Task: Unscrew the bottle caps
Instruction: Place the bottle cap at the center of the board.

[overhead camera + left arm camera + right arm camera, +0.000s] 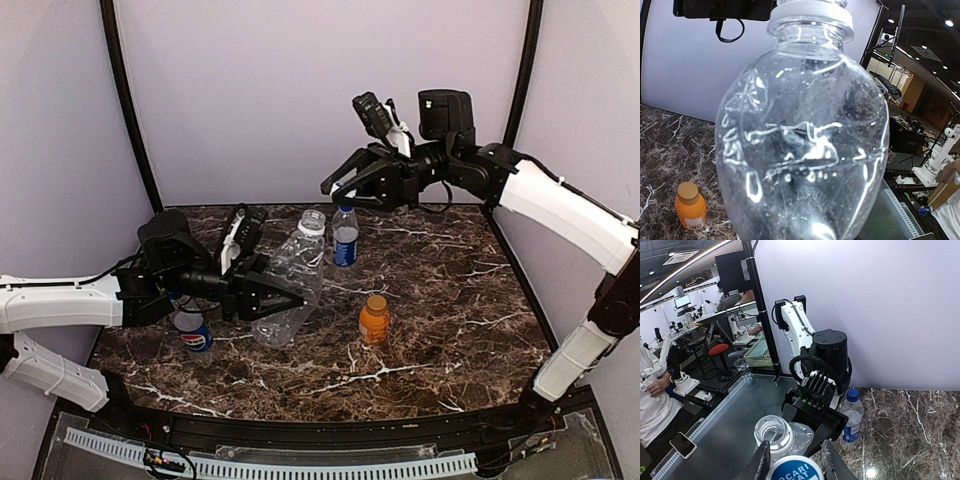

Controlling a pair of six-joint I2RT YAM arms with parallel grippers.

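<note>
Bottle caps: two blue caps [345,208] and one orange cap [376,301] sit on their bottles. A white cap [795,470] is off its bottle.
Table: dark brown marbled top [440,300]; all four bottles are on or over its left and middle part.
Right arm: white and black [560,210], reaching in from the right and raised above the back of the table.
Left arm: [60,300] comes in low from the left edge.
Left gripper: [282,290] closed round the lower body of the large clear bottle, which fills the left wrist view.
Right gripper: [338,186] up in the air with its fingers narrow, one on each side of the white cap, which has blue print on top. It hangs above the neck of the large clear bottle, apart from it.
Large clear bottle: [300,260] unlabelled and tilted, its neck pointing up towards the back and its mouth open in the right wrist view. I cannot tell whether its base touches the table.
Pepsi bottle: [195,335] upright at the left of the table, just beside the left gripper; the arm hides most of its top, but a bit of its blue cap shows.
Blue-label bottle: [345,240] upright near the back centre, just beside the clear bottle's neck, with a blue cap on.
Orange bottle: [374,325] short and upright in the middle of the table, to the right of the clear bottle and apart from it, with the orange cap on.
</note>
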